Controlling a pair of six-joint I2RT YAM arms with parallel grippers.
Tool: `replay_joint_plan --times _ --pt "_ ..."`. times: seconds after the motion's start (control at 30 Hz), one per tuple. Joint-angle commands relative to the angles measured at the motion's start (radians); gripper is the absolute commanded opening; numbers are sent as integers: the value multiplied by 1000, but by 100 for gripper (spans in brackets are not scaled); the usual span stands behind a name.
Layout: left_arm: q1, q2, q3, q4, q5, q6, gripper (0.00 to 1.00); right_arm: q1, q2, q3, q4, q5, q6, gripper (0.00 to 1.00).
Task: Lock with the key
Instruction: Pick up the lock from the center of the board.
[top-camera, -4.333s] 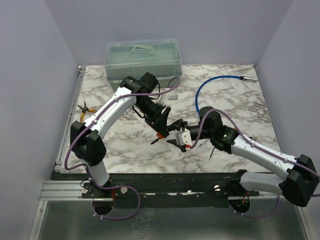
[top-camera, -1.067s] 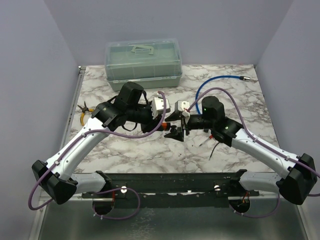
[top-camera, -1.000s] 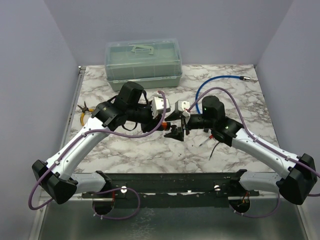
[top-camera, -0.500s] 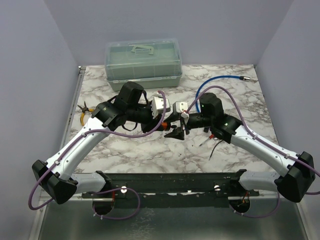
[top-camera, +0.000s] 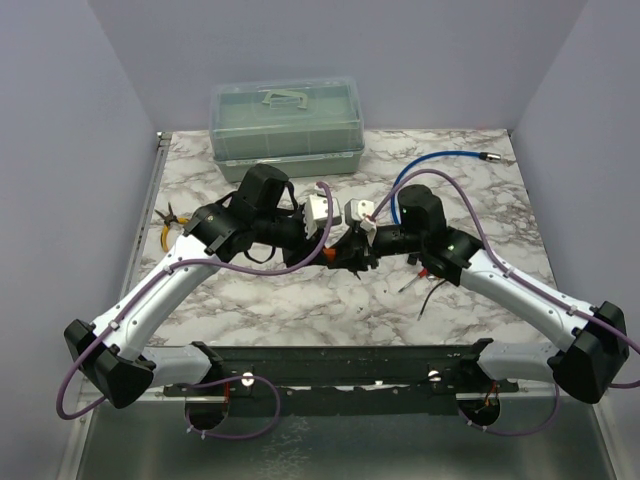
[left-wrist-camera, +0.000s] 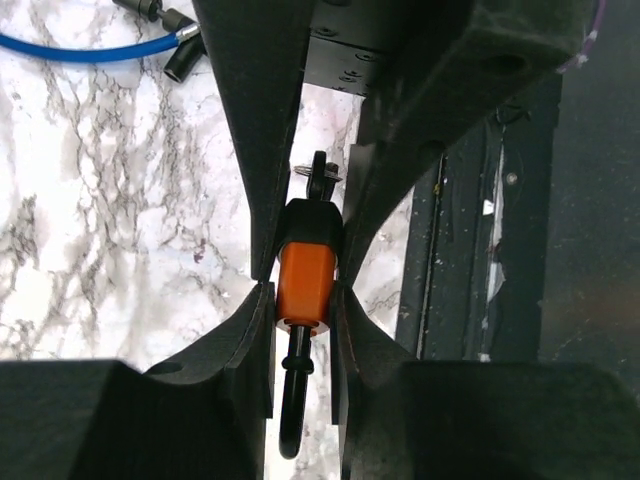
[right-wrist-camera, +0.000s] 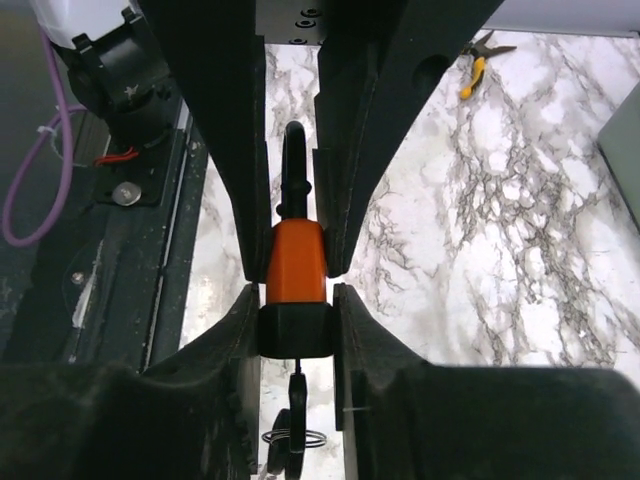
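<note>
Forward of the box (top-camera: 286, 125), above the surface (top-camera: 250, 300), left jaws clamp the padlock (left-wrist-camera: 303, 280) by its orange body; right jaws are closed on its black end, key (right-wrist-camera: 297, 392) trailing behind. Left should hold rigid; any right twist must follow the key's axis.

Smooth orange-and-black plastic padlock (left-wrist-camera: 303, 275)
</note>
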Motion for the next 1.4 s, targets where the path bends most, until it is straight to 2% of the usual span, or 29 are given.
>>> replay_joint_plan --times 0.0,0.1,0.23,0.37,0.47,0.6,0.7,0.8,0.93,1.07,1.2,1.37 --pt "4 -7 59 31 -8 -80 41 5 11 25 -16 33 42 1" --pt "29 2 101 -24 0 -102 70 -15 2 37 -26 26 86 1" --pt "90 24 164 -84 22 -160 84 -50 -29 13 23 27 181 0" --pt "278 76 206 -102 247 -267 99 -155 -36 -14 123 -48 377 0" --pt "376 118 209 -51 359 -366 99 -240 -37 -49 239 -133 525 0" --pt "383 141 183 81 353 -489 99 -303 -51 -93 335 -222 619 0" --pt "383 146 144 163 433 -495 99 -332 -55 -105 357 -299 668 0" --pt "373 173 102 252 505 -579 98 -350 -57 -118 378 -354 710 1" --pt "366 177 11 422 542 -710 91 -381 6 -113 438 -481 819 0" --pt "353 189 -11 456 524 -728 84 -399 142 -44 441 -636 864 1" --pt "348 190 -41 504 475 -769 72 -399 166 -11 442 -626 846 0" --pt "330 159 -109 549 451 -796 64 -400 175 5 444 -612 849 1"
